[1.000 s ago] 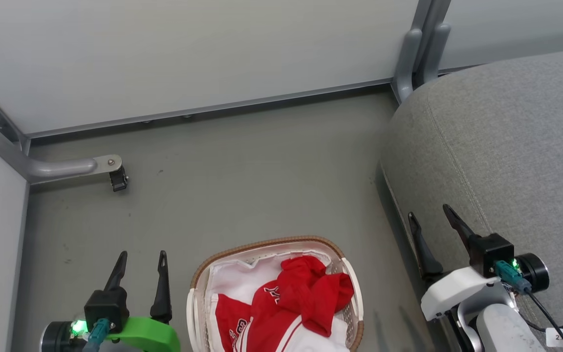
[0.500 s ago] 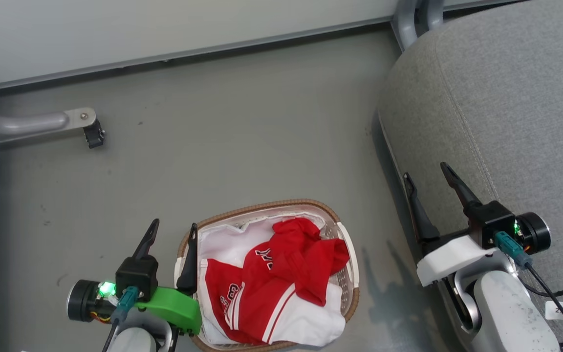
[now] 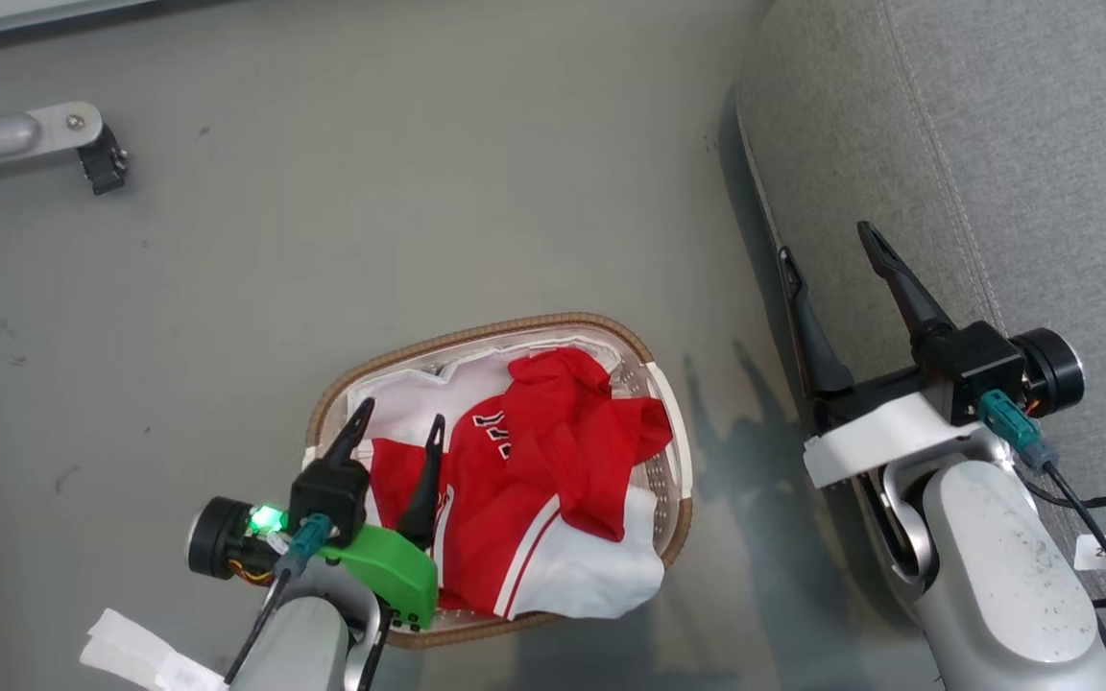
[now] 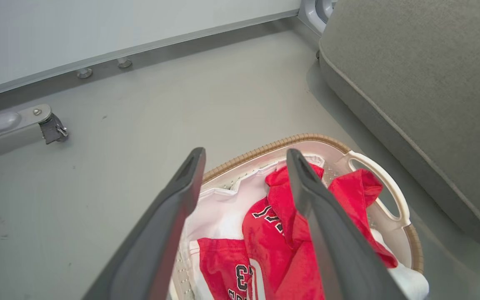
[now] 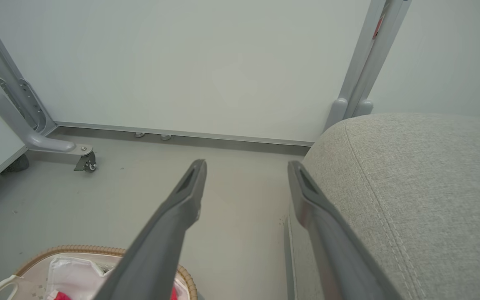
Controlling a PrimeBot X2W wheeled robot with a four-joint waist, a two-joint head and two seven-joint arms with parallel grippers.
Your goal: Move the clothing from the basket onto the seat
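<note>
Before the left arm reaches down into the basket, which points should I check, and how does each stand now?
1. The left gripper is open: ok.
2. It is lined up over the basket: ok.
3. The clothing lies on top, uncovered: ok.
4. Gap between left gripper and clothing: cannot tell.
5. The right gripper is open, away from the basket: ok.
6. The seat stands beside the basket: ok.

Scuffed grey floor (image 3: 419,192) meets pale partition panels (image 5: 202,62); a grey metal foot (image 5: 52,146) carries a caster (image 5: 88,162).
</note>
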